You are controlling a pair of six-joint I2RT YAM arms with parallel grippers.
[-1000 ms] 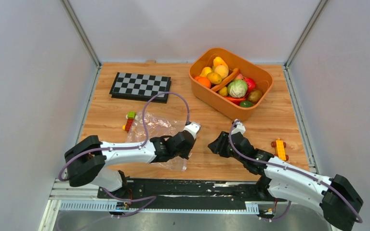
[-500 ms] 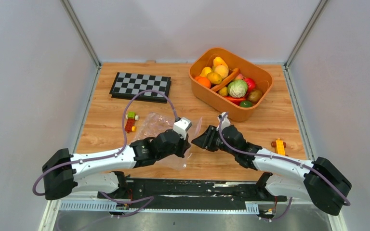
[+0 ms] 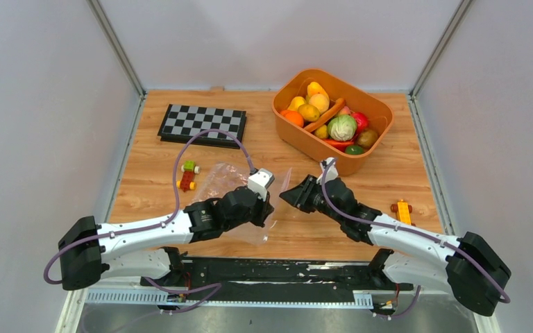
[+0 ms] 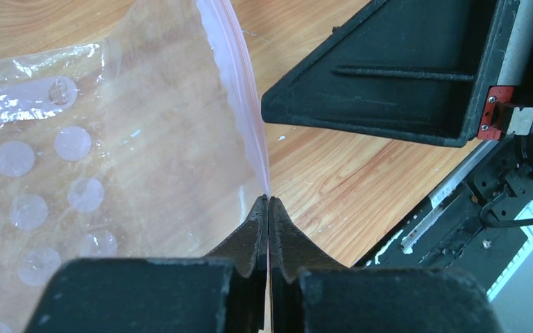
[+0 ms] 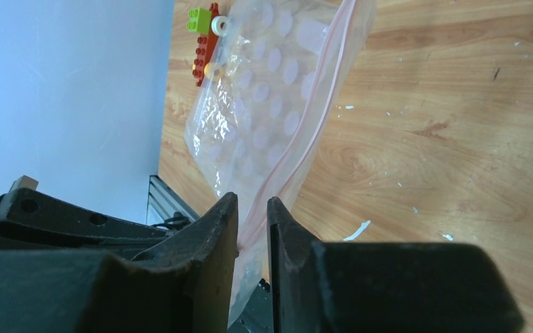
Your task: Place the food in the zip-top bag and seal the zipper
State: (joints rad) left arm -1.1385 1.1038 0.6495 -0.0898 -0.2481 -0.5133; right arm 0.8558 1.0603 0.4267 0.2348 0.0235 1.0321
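Clear crinkly plastic bag judged limp, slippery; grip its pinkish zipper strip. My left jaws pinch it; right jaws straddle it, slightly spread.

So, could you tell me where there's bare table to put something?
Bare wood: between the checkerboard and the orange tub, and left of the block toy. Crowded near centre: left tool and right tool meet at the bag.
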